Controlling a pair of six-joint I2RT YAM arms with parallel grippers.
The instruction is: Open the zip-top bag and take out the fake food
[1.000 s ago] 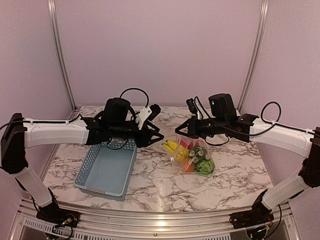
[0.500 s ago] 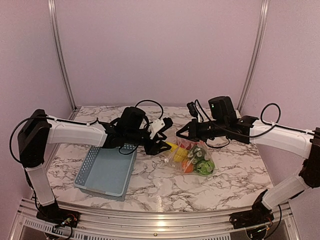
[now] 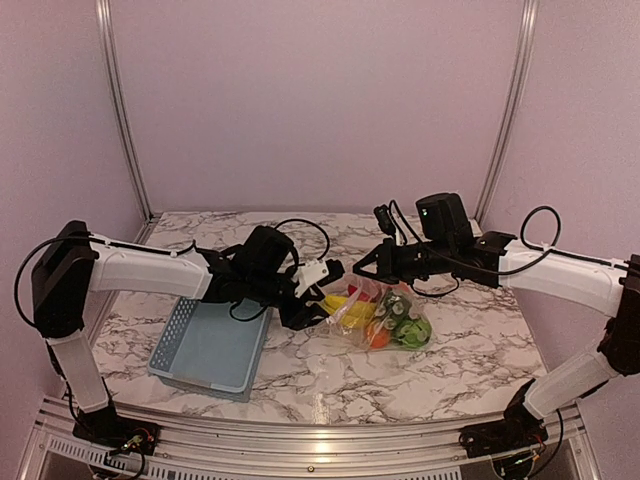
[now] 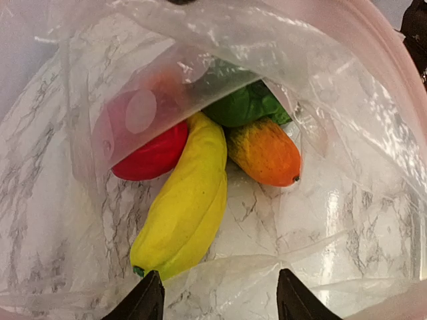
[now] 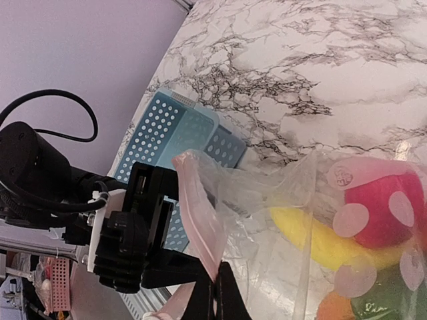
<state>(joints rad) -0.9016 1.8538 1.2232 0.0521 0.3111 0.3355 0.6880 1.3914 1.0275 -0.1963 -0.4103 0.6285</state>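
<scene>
Pinching the lip of the zip-top bag (image 3: 385, 315) on the desk (image 3: 480, 350), the closed right gripper (image 5: 215, 293) props its mouth agape so the left gripper (image 4: 217, 300), spread and empty, faces the fake food (image 4: 187, 200) inside.

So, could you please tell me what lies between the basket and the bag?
The left tool lies there, just past the basket and at the edge of the bag; the top view shows this.
</scene>
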